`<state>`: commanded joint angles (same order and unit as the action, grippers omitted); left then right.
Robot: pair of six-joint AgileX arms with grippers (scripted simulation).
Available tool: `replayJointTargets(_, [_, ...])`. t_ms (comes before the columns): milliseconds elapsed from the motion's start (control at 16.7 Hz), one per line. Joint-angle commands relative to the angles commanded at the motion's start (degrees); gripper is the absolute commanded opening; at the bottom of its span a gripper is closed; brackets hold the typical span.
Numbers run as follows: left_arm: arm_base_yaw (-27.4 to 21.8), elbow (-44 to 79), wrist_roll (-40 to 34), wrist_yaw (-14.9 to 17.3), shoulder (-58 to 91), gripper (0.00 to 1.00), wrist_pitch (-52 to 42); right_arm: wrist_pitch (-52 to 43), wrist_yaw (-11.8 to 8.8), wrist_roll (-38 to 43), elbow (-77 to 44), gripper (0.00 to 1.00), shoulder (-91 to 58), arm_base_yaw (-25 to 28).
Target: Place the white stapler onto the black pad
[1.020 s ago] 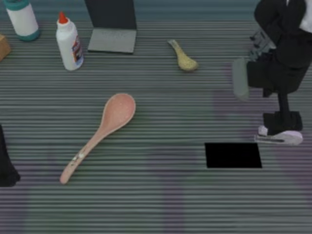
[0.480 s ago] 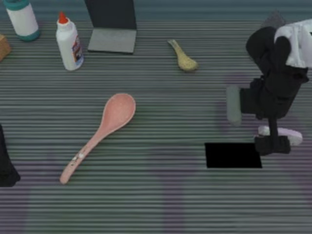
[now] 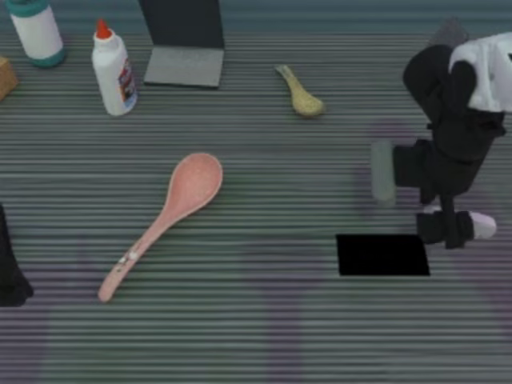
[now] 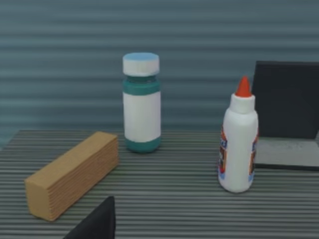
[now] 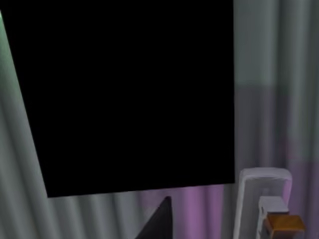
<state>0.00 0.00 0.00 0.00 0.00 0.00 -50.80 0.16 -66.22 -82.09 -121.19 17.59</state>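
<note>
The right gripper (image 3: 450, 228) sits over the stapler (image 3: 481, 225) at the table's right side; whether its fingers grip it cannot be told. The stapler lies just right of the pad (image 3: 382, 255), not on it. The left arm (image 3: 11, 272) is parked at the left edge.

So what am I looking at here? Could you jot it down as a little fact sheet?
Working arm: right gripper, lowered over the white stapler at the table's right side
Stapler: on the table, just right of the black pad, not on it
Grip: cannot tell whether the fingers have closed
Idle arm: left gripper, parked at the left edge
Other things: pink spoon, glue bottle, teal-capped bottle, wooden block, small tan spoon, grey plate with a dark upright panel
</note>
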Motion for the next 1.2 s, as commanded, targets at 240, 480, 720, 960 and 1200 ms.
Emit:
replayJointTargets(240, [0.0,0.0,0.0,0.0,0.0,1.0,0.0,0.0,0.0,0.0,0.0,0.17,0.0,0.0])
replayJointTargets(480, [0.0,0.0,0.0,0.0,0.0,1.0,0.0,0.0,0.0,0.0,0.0,0.0,0.0,0.0])
replayJointTargets(720, [0.0,0.0,0.0,0.0,0.0,1.0,0.0,0.0,0.0,0.0,0.0,0.0,0.0,0.0])
replayJointTargets(960, [0.0,0.0,0.0,0.0,0.0,1.0,0.0,-0.2,0.0,0.02,-0.19,0.0,0.08,-0.11])
replayJointTargets(1200, [0.0,0.0,0.0,0.0,0.0,1.0,0.0,-6.65,-0.03,-0.14,-5.08,0.0,1.63,0.0])
